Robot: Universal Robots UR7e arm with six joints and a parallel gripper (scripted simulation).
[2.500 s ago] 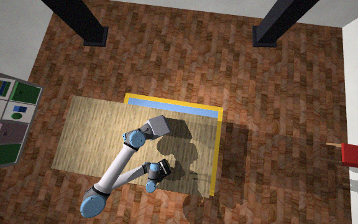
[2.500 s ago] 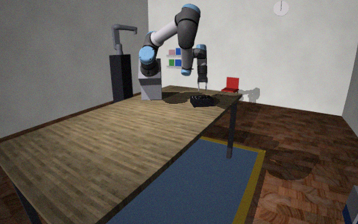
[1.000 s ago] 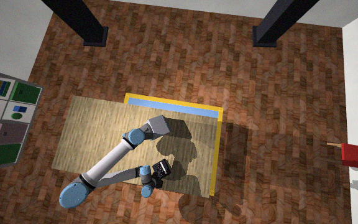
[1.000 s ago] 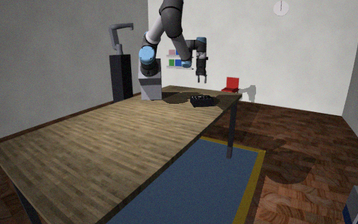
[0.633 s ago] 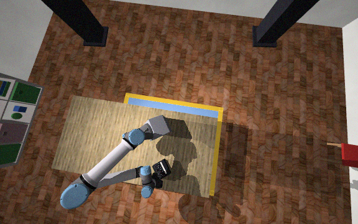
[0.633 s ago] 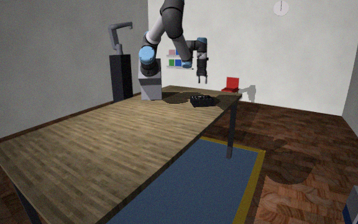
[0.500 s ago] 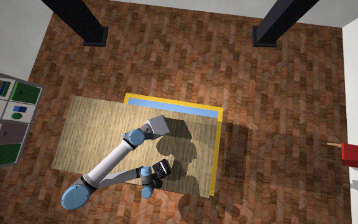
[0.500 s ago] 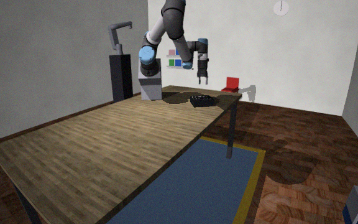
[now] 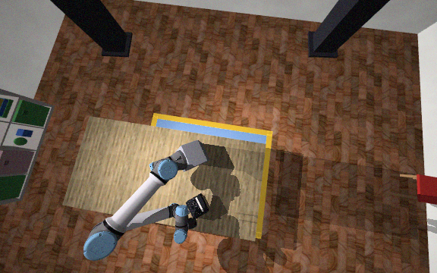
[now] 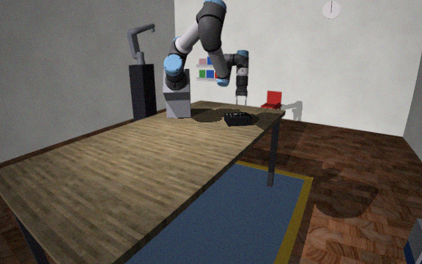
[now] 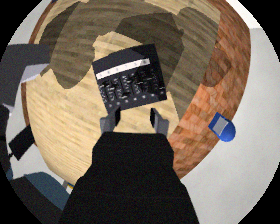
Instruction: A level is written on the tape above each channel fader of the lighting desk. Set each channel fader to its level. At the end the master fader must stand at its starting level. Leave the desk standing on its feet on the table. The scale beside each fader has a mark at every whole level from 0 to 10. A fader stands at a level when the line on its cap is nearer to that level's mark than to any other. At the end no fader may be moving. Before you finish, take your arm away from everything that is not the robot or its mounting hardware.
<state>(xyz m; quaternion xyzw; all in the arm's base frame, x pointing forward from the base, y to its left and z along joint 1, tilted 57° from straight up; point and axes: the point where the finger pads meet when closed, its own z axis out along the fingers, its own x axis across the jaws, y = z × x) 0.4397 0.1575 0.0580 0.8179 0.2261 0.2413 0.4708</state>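
Observation:
The lighting desk (image 11: 130, 84) is a small black box with a white tape strip along its far edge and a row of faders; the written levels and cap lines are too small to read. It stands on the wooden table near the far corner (image 10: 238, 119), and it also shows from above (image 9: 197, 205). My gripper (image 11: 135, 113) (image 10: 241, 100) hangs open and empty above the desk's near edge, well clear of it. In the overhead view the wrist (image 9: 182, 215) partly overlaps the desk.
The grey robot base (image 10: 176, 96) stands on the table left of the desk. The table's edge (image 10: 269, 122) runs close to the desk's right side. A red chair (image 10: 272, 100) and a black pedestal (image 10: 142, 89) stand on the floor beyond.

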